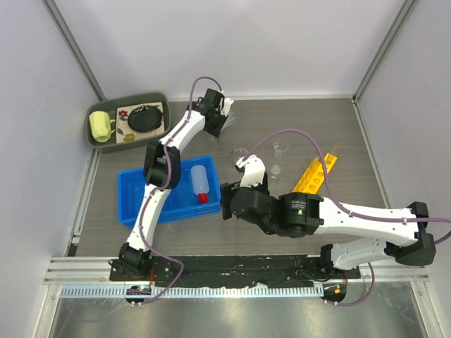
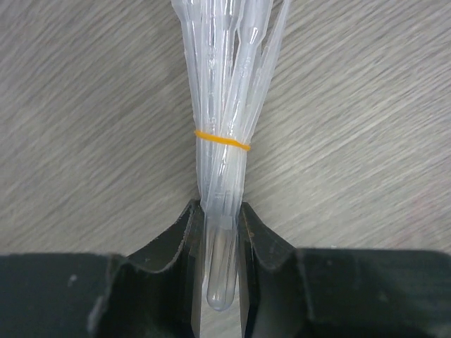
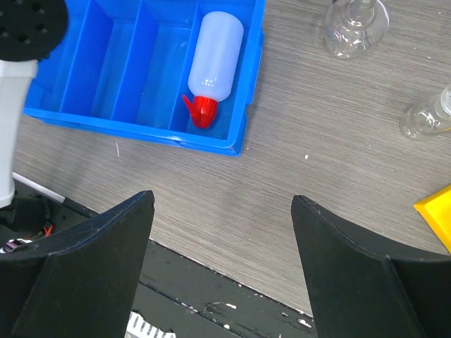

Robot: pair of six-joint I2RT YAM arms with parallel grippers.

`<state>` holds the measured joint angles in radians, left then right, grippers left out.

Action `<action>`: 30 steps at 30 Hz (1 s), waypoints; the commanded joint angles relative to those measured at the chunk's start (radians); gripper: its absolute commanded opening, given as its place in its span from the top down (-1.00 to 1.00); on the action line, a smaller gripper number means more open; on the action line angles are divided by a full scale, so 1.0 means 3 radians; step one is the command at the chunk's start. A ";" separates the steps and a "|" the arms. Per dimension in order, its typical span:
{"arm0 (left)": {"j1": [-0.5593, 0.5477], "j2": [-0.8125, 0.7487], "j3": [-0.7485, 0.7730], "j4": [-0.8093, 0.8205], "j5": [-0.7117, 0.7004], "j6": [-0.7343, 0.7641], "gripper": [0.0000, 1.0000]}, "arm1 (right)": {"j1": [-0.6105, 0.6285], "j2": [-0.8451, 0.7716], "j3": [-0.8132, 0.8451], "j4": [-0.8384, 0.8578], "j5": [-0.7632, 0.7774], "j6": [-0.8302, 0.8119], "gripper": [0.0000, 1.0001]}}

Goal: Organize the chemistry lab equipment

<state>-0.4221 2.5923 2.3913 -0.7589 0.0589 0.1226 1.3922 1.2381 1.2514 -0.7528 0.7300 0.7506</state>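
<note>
A bundle of thin clear pipettes (image 2: 224,105), tied with an orange rubber band (image 2: 223,140), lies on the table at the back. My left gripper (image 2: 218,225) (image 1: 225,114) is shut on the bundle's bulb ends, and both jaws press against it. The white squeeze bottle with red cap (image 1: 199,182) (image 3: 215,60) lies in the right compartment of the blue bin (image 1: 134,204) (image 3: 84,70). Small clear glass beakers (image 1: 280,148) (image 3: 356,24) stand near the yellow rack (image 1: 315,174) (image 3: 437,211). My right gripper (image 3: 222,197) (image 1: 229,199) hovers open beside the bin, holding nothing.
A green tray (image 1: 127,100) at the back left holds a yellow mug (image 1: 101,127) and a round black object (image 1: 146,117). Another beaker (image 3: 426,116) sits by the rack. White walls close in the table on three sides.
</note>
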 commanded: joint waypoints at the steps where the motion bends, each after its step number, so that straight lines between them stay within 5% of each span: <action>1: 0.0052 -0.0495 0.0088 -0.0297 -0.0166 -0.0388 0.88 | -0.0003 0.0020 -0.0111 0.0172 0.0016 -0.0032 -0.68; 8: 0.0057 -0.1160 0.0052 -0.0788 -0.0498 -0.1068 0.97 | 0.0002 -0.0052 -0.0280 0.0260 0.0103 -0.0058 -0.68; 14: 0.0057 -0.1859 -0.0546 -0.1039 -0.0754 -0.1706 1.00 | -0.0003 -0.0179 -0.0433 0.0285 0.0169 -0.0027 -0.68; 17: 0.0057 -0.2242 -0.1147 -0.1177 -0.0764 -0.2002 1.00 | -0.0003 -0.0307 -0.0505 0.0290 0.0246 -0.0027 -0.68; 24: 0.0052 -0.3485 -0.2901 -0.0442 -0.0652 -0.2514 0.95 | 0.0002 -0.0466 -0.0439 0.0240 0.0154 -0.0114 -0.68; 30: 0.0016 -0.4089 -0.3782 -0.0359 -0.0718 -0.2771 1.00 | 0.0002 -0.0522 -0.0382 0.0173 0.0088 -0.0022 -0.68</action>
<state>-0.4103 1.4925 1.3502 -0.9474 -0.1345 -0.6220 1.3922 1.1065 1.0950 -0.7078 0.7547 0.7315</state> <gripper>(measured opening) 0.239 0.843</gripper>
